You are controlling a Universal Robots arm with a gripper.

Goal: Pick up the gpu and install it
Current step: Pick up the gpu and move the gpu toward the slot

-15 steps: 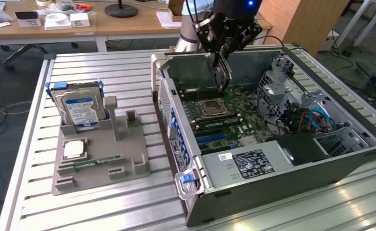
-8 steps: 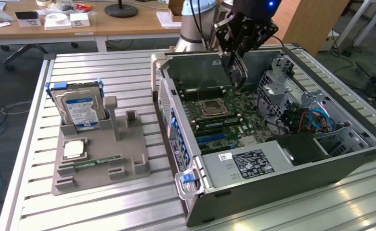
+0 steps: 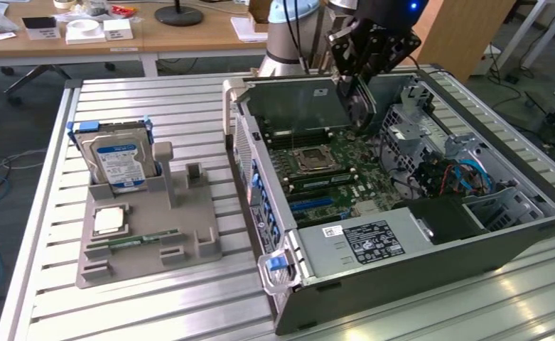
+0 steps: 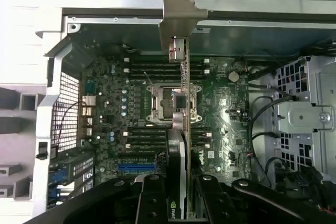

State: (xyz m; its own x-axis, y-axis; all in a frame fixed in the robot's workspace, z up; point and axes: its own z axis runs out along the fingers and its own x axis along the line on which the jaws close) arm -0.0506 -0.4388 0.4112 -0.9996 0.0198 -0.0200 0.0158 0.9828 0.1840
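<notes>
Wrist view: claw (image 4: 181, 195) clamped on the gpu (image 4: 182, 114), which I see edge-on above the motherboard (image 4: 121, 108), bracket end away from the fingers. Exterior view adds its flat face over the open case (image 3: 401, 284) and a hard drive (image 3: 116, 162) racked on the tabletop (image 3: 163, 106).

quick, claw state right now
claw: closed, holding the gpu
</notes>
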